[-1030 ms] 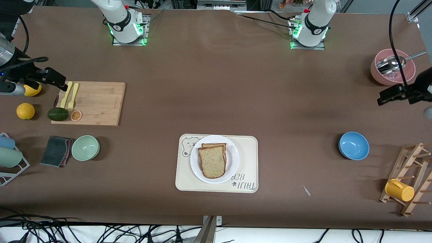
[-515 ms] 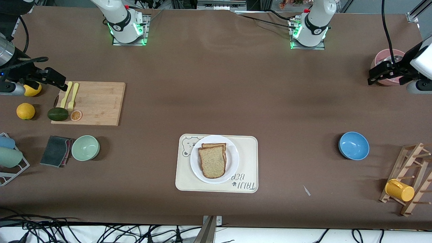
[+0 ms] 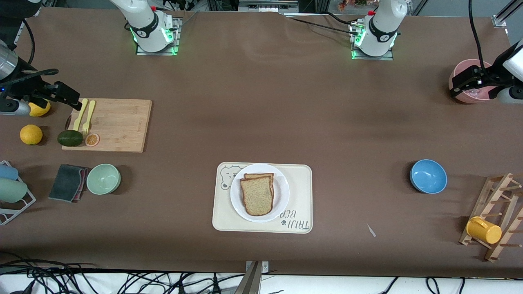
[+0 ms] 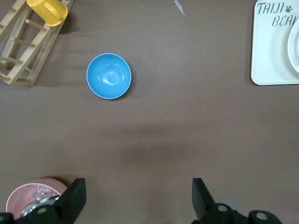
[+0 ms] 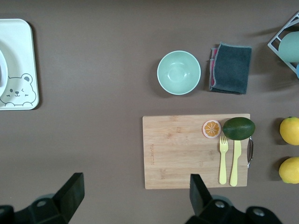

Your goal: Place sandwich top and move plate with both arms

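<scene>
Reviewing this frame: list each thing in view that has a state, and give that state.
sandwich top: lying on the lower slice, on the plate
plate: resting on the tray
tray: flat on the table
left gripper: open, over the pink bowl's end
right gripper: open, above the cutting board's edge
yellow mug: hung on the rack

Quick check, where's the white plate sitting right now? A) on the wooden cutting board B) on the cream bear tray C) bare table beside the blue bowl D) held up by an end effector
B: the plate rests on the cream bear tray, with the sandwich top lying on it; both end effectors are off at the table's ends.
</scene>
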